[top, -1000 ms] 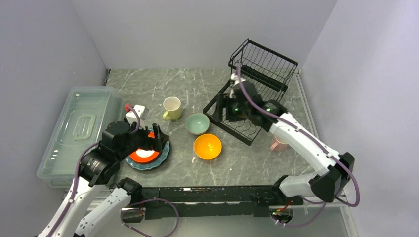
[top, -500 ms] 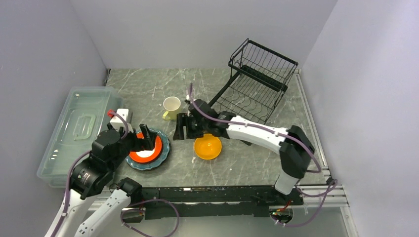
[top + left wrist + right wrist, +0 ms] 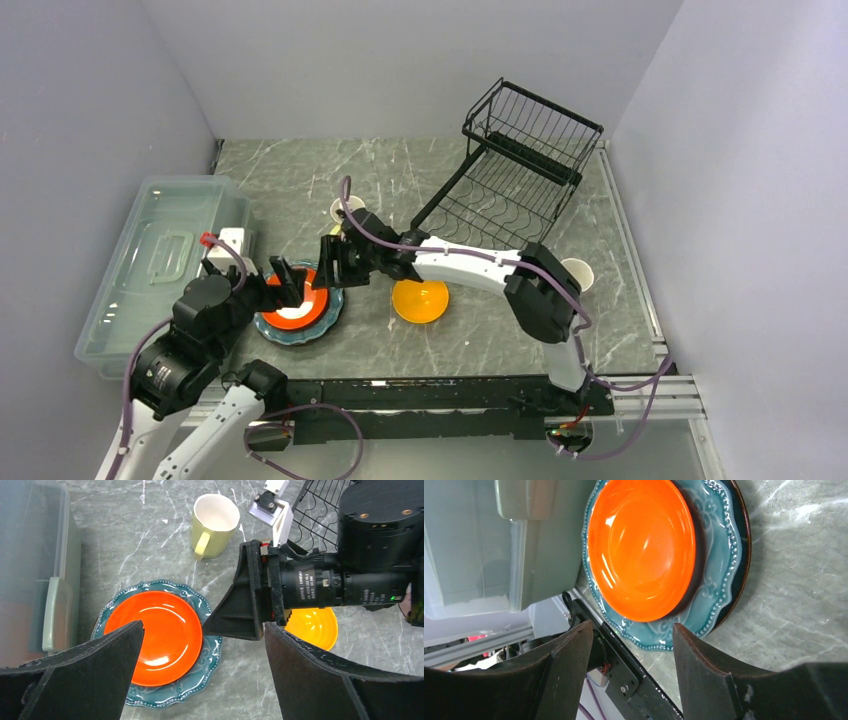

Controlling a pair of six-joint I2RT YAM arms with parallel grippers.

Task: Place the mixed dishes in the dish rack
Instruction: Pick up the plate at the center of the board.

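Nearest you, the left gripper (image 3: pixel 203 627) hangs wide open and empty over the small orange plate (image 3: pixel 152 637). That plate lies flat inside a teal plate (image 3: pixel 165 695) on the tabletop (image 3: pixel 480 330). The right gripper (image 3: pixel 630 627), only partly open and holding nothing, points at the same stack from the far side. Your main risk is the two grippers colliding over one plate. A second risk comes from the nesting: a finger catching the teal rim could drag or lift both plates and drop one. Just beyond, the right arm (image 3: pixel 470 265) reaches across by the orange-yellow bowl (image 3: pixel 420 298) and the yellow mug (image 3: pixel 215 525), and a low swing could knock either. The dish rack (image 3: pixel 520 170) holds no dishes and stands well apart at the back right, so any carry there will be long.
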